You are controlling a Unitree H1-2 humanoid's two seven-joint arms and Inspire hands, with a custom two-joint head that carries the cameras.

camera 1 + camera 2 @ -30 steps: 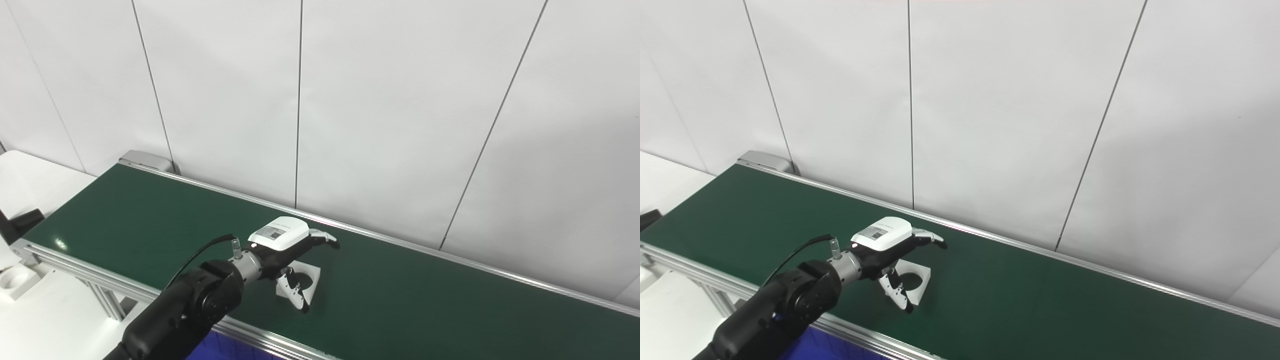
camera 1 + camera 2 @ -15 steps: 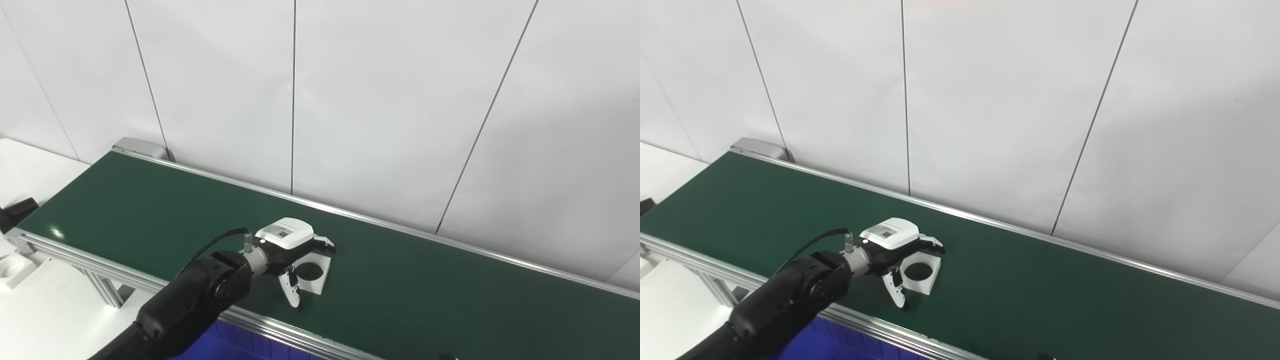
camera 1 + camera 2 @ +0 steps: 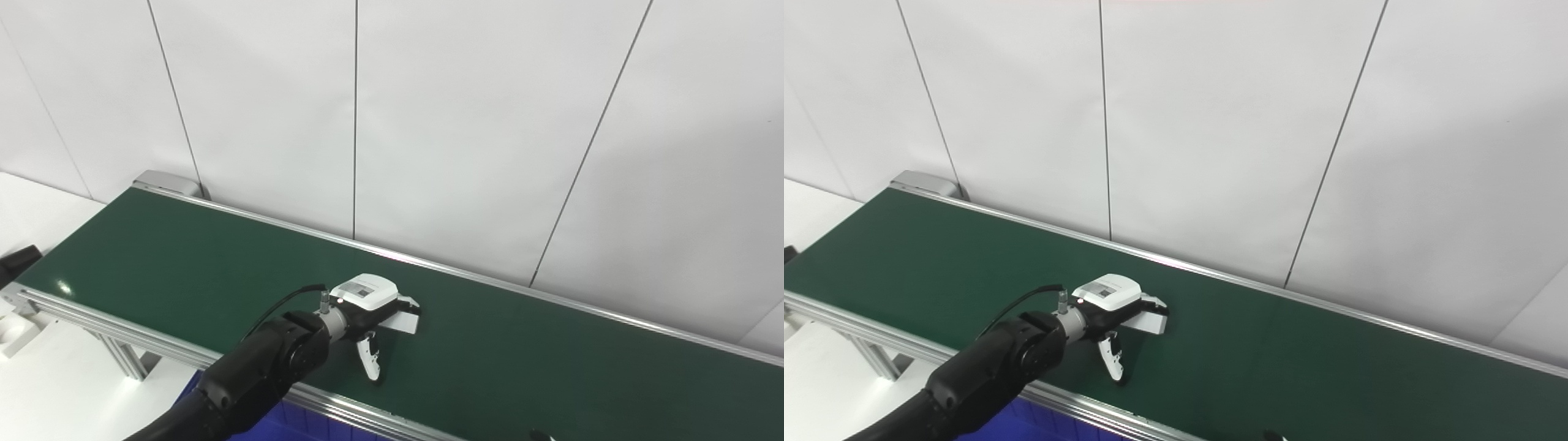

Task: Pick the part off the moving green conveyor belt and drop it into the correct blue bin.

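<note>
Left eye view: the left hand (image 3: 367, 306) is reached out over the green conveyor belt (image 3: 184, 257), near its near rail, with the white part (image 3: 405, 321) lying under the fingers and showing only as a flat white edge at the hand's right side. The fingers curl over the part's far side while the thumb (image 3: 370, 362) hangs down toward the near side, apart from the part; whether the grasp is closed on it cannot be confirmed, and the part appears to rest on the belt. A sliver of blue bin (image 3: 269, 419) shows below the near rail. Only a fingertip of the right hand is visible. Right eye view: same arrangement; the left hand (image 3: 1108, 300) covers most of the part (image 3: 1150, 321), thumb (image 3: 1113, 362) pointing down at the belt surface, clear of the part's near edge. Assessment: the part looks a thick, stiff, light block, probably smooth plastic, liable to slide on the belt or slip from a shallow pinch. The best hold would be across opposite edges, thumb against the near edge and fingers over the far one, closed firmly before lifting
</note>
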